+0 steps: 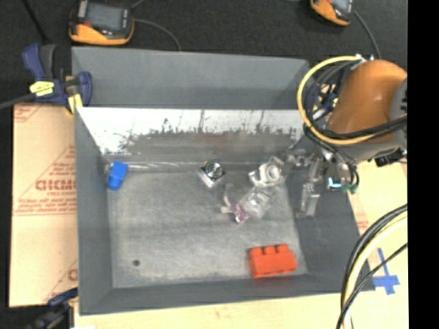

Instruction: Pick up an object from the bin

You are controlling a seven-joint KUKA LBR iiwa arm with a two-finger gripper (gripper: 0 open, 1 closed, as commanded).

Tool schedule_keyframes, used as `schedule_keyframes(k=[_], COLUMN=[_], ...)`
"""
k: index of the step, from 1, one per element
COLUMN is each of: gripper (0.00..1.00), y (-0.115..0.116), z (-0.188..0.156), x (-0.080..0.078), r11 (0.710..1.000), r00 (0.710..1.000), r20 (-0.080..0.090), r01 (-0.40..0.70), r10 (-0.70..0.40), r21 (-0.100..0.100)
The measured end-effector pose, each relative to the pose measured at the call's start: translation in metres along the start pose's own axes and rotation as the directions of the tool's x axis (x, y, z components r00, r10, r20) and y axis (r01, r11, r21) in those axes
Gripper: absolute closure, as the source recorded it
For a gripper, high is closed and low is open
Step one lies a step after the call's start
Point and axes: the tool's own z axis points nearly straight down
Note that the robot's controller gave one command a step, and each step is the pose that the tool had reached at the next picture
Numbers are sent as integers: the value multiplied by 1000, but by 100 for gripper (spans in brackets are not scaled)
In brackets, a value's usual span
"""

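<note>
The robot reaches in from the right of the camera view, its wrist hidden under a rounded orange cover (365, 101). Loops of yellow and black cable (308, 91) ring the cover's left side and run down beneath it. Below and to the left of the cover, the grey metal claw (310, 189) hangs low, its tip pointing towards the view's bottom edge. A small green-blue part (340, 182) sits just to its right.

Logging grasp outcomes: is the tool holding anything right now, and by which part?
No held thing can be seen. The tool hangs by the right wall of the bin, beside the clear plastic pieces.
</note>
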Motion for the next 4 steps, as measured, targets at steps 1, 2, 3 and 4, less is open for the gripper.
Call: schedule_keyframes(k=[1, 2, 3, 4], gripper=[0, 0, 0, 0], y=[-4, -5, -15, -6], z=[65, 63, 62, 87], x=[-62, -77, -72, -80], r11=[886, 749, 439, 469], r00=[885, 748, 439, 468], r20=[31, 12, 11, 31], r01=[464, 663, 898, 883], r10=[-464, -663, -898, -883], r21=[17, 13, 9, 10])
